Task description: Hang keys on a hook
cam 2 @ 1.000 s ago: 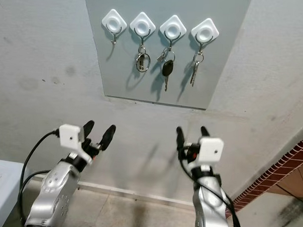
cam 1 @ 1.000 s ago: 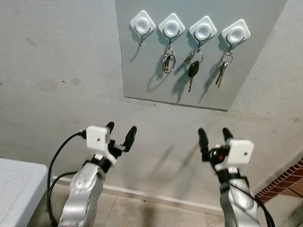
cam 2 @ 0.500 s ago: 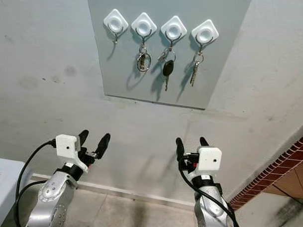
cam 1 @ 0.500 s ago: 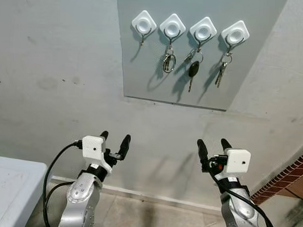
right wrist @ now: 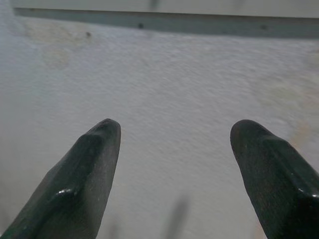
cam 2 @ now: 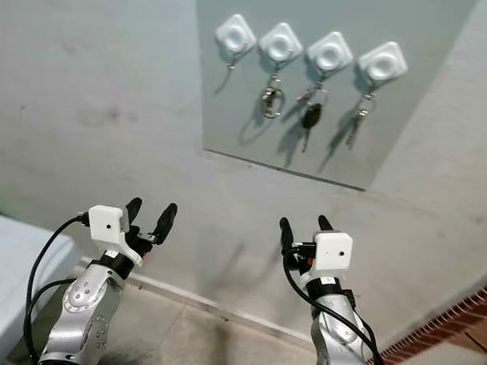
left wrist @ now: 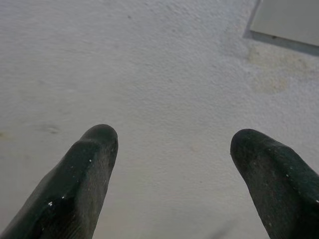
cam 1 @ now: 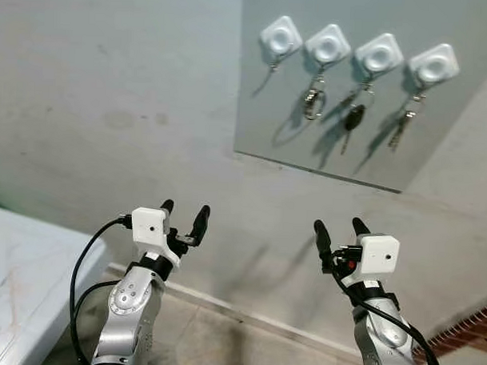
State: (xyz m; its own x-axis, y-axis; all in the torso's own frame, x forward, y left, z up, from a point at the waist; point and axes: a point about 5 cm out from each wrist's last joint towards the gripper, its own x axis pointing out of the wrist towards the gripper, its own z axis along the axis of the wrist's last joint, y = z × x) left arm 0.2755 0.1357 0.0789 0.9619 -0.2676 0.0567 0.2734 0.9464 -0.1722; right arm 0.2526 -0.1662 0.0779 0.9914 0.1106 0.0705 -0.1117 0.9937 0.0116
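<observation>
A grey panel [cam 1: 269, 127] on the wall carries a row of white diamond-shaped hooks. The leftmost hook [cam 1: 281, 36] has nothing on it. A ring of keys [cam 1: 313, 101], a black car key [cam 1: 352, 118] and a silver key bunch [cam 1: 401, 128] hang from the other three. My left gripper [cam 1: 185, 210] is open and holds nothing, well below the panel and to its left. My right gripper [cam 1: 338, 227] is open too, below the panel's lower edge. Both wrist views face bare wall between spread fingers [left wrist: 94, 159], with the panel's edge [right wrist: 149, 20] at the far side.
A white flat-topped unit [cam 1: 24, 279] stands at the lower left beside my left arm. Tiled floor [cam 1: 222, 342] meets the wall at a pale baseboard. Red brickwork [cam 1: 470, 339] shows at the lower right corner.
The whole picture has slid to the right and tilted, so the camera has turned left. Both arms dropped a little a second ago and stay open.
</observation>
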